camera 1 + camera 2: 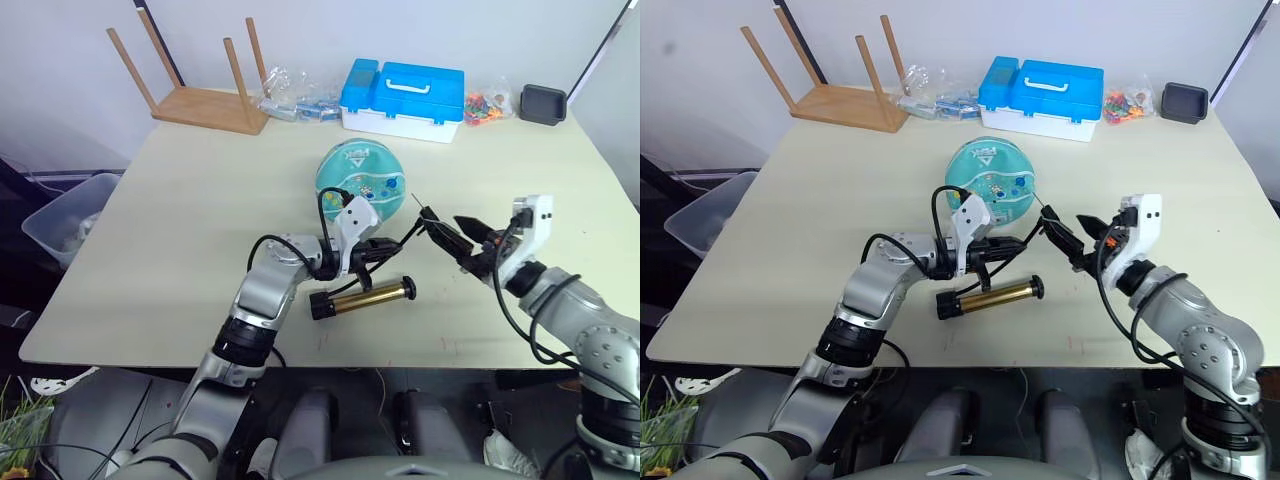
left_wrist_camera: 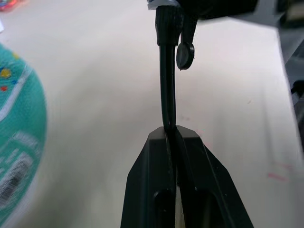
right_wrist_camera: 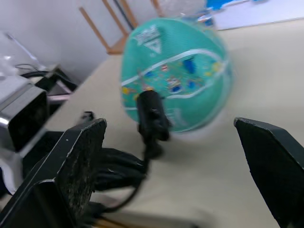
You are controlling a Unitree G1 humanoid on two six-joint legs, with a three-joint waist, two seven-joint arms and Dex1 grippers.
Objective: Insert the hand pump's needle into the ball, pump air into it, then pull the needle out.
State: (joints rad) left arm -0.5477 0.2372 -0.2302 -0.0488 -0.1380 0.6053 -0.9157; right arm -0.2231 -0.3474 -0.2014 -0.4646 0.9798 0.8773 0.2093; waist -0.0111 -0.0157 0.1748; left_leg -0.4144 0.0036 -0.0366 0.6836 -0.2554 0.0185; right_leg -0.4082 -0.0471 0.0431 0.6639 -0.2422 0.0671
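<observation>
1. Over on the far left, a grey plastic bin (image 1: pixel 70 222) sits on the floor beside the pale beige table (image 1: pixel 180 200), and a wooden stool (image 1: pixel 205 95) lies upside down on the table's back left corner, legs pointing up toward the white wall.
2. Next along the back edge comes a clear plastic bag (image 1: pixel 295 100) of small items, then a blue and white case (image 1: pixel 405 98) with a white handle.
3. Now the left gripper (image 1: pixel 392 247), near the middle of the table: its two black fingers are pinched tight on the thin black hose (image 2: pixel 167 90), and the left wrist view shows the hose running straight out from between the pressed fingertips.
4. Just below it the hand pump (image 1: pixel 362 296) lies flat on the table, gold barrel pointing sideways, black ends showing.
5. Behind the left gripper rests the ball (image 1: pixel 362 180), teal with small cartoon prints, sitting free on the table centre.
6. On to the right gripper (image 1: pixel 455 240): its fingers stand wide apart, nothing between them, with the hose's black end fitting (image 3: pixel 152 116) hanging in front of the ball in the right wrist view.
7. Far right at the back, a bag of colourful pieces (image 1: pixel 485 108) and a black tray (image 1: pixel 543 103).
</observation>
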